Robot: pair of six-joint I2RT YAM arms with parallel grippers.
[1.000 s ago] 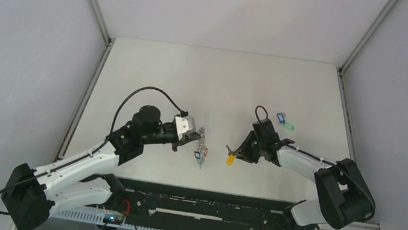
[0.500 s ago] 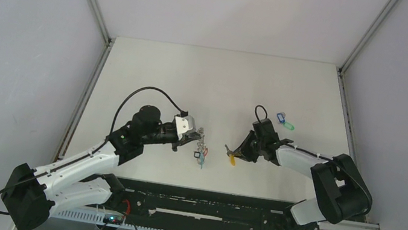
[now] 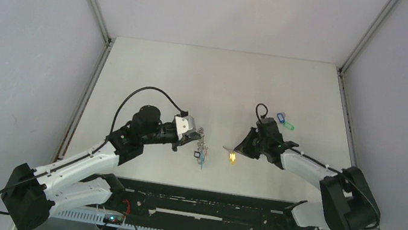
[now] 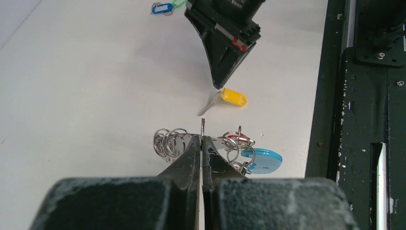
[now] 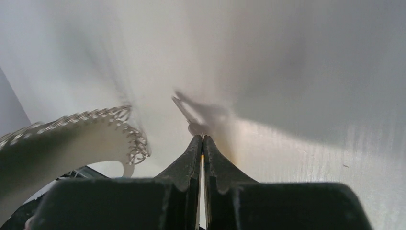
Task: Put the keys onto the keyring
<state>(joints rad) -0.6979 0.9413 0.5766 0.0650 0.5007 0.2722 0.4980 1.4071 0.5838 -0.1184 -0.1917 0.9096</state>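
Left claw (image 4: 201, 143): keyring (image 4: 171, 142); right claw (image 4: 220, 84): key (image 4: 233, 97).

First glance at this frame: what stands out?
Mid-table, the left hand pinches a bundle of silvery metal rings with a round cyan tag, and the right hand holds a yellow-tagged metal key beside it. Beyond the right hand lie blue and green plastic tags.

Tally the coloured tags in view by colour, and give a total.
Yellow-orange plastic key tag: 1
Blue plastic key tag: 1
Green plastic key tag: 1
Cyan round plastic tag on the grey metal keyring: 1
Small red tag on the same keyring: 1
Total: 5
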